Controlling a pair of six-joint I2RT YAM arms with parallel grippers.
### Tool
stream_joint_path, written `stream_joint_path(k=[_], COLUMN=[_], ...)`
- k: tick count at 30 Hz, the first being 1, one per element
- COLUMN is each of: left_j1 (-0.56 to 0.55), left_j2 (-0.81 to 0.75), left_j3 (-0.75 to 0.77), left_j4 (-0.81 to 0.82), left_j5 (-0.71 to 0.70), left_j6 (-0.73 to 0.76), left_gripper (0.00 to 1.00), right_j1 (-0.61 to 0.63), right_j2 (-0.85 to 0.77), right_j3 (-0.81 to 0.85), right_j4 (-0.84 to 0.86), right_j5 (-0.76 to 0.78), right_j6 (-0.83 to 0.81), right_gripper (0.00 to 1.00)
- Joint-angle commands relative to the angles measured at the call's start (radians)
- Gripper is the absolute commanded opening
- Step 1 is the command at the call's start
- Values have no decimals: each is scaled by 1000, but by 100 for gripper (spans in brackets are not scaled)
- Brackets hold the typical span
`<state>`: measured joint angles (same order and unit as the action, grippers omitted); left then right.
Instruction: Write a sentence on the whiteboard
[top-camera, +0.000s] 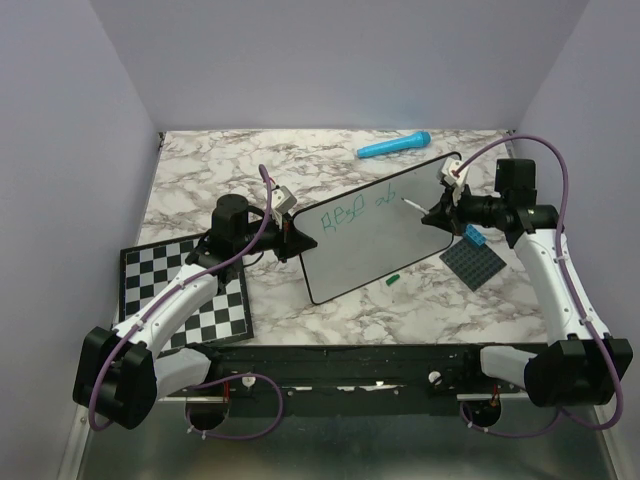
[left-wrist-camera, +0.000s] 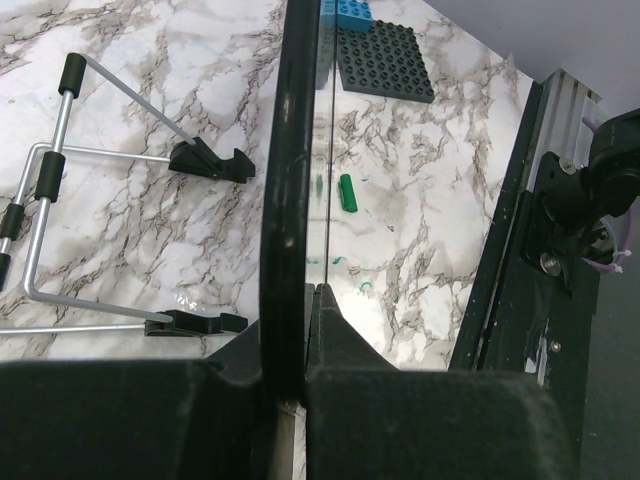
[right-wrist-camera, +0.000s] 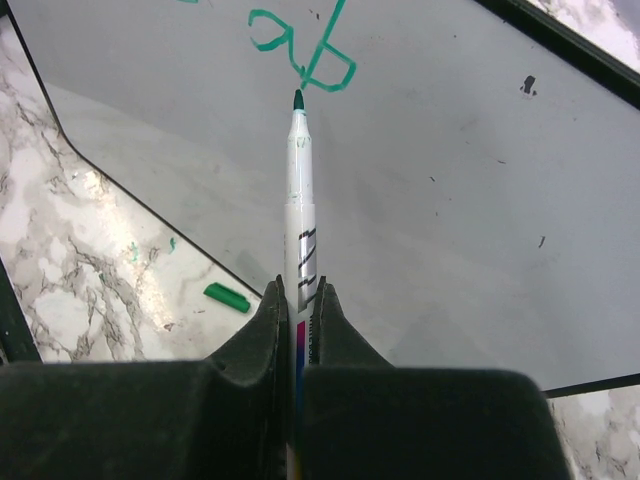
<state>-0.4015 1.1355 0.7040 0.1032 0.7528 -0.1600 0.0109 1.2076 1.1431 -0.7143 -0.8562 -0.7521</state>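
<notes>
In the left wrist view the whiteboard (left-wrist-camera: 288, 180) shows edge-on only, a dark rim running up the frame, so its face is hidden there. The right wrist view cuts off the sentence (right-wrist-camera: 305, 50) at the top edge, leaving 2 green loops in sight. From above the letters are small and hard to read, perhaps "ABSO ab". Whether the marker (right-wrist-camera: 298, 190) tip touches the surface cannot be told; it sits just below the last loop.

The whiteboard (top-camera: 375, 240) is held up mid-table above the marble table (top-camera: 200, 190), turned at an angle, rounded corners and thin black rim plain. The sentence (top-camera: 345, 215) is 1 short green line across its upper part; the rest is bare white with a few dark specks.

The left gripper (top-camera: 295, 240) is clamped on the board's left edge. The right gripper (top-camera: 437, 213) is clenched on the marker's barrel, tip toward the writing.

A green cap (top-camera: 393, 279) lies just beside the board's near edge. A checkerboard (top-camera: 185, 290) sits left, a dark studded plate (top-camera: 478, 262) right.
</notes>
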Motion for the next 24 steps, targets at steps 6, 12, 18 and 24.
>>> stream_joint_path(k=[6,12,18,24], left_j1=[-7,-7,-7,-7], left_j2=[30,33,35,40], left_j3=[-24,-21,-23,-23], left_j4=[-157,-155,-155,-155], left_j5=[-95,-93,-90,-90], left_j6=[122,122,120,120], left_gripper=[0,0,0,0], right_j1=[-6,-6,-6,-6], right_j2=[-13,13,33,61], right_j3=[-43,-26,-29,-11], right_j4=[59,55,93,144], right_j5=[-41,-15,-1,14], right_j6=[27,14,48,109], right_gripper=[1,1,1,1])
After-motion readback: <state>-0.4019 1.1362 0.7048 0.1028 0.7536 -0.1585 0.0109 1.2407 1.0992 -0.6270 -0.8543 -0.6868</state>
